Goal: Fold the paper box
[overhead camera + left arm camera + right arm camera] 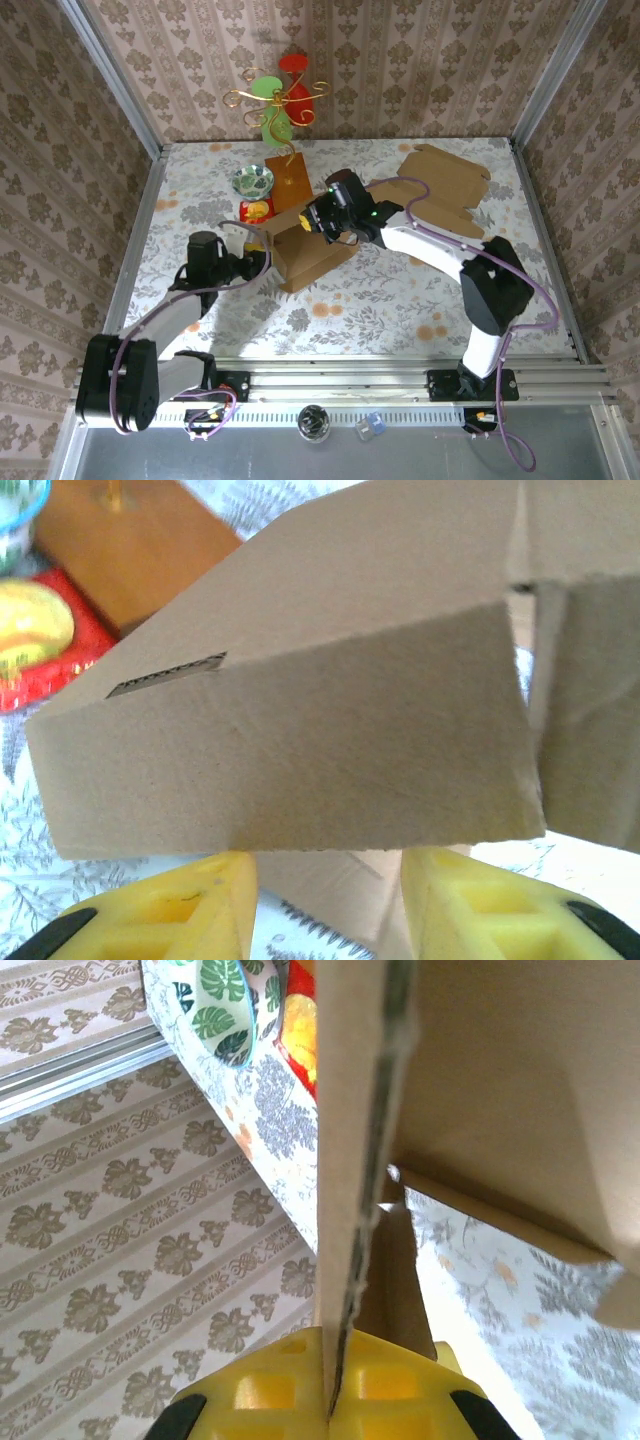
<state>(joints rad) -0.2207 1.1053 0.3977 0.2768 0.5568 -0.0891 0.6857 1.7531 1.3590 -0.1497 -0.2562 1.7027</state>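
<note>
Pinching the paper box (350,1160) edge, seen end-on from its wrist, the right gripper (330,1370) is clamped; the left gripper (328,900) stands parted at the box's 8 o'clock, with free table (400,300) toward 5 o'clock.

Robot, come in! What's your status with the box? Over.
Right gripper shut on edge of brown cardboard box. Left gripper open, facing a flap. Red-and-yellow packet close behind box.
</note>
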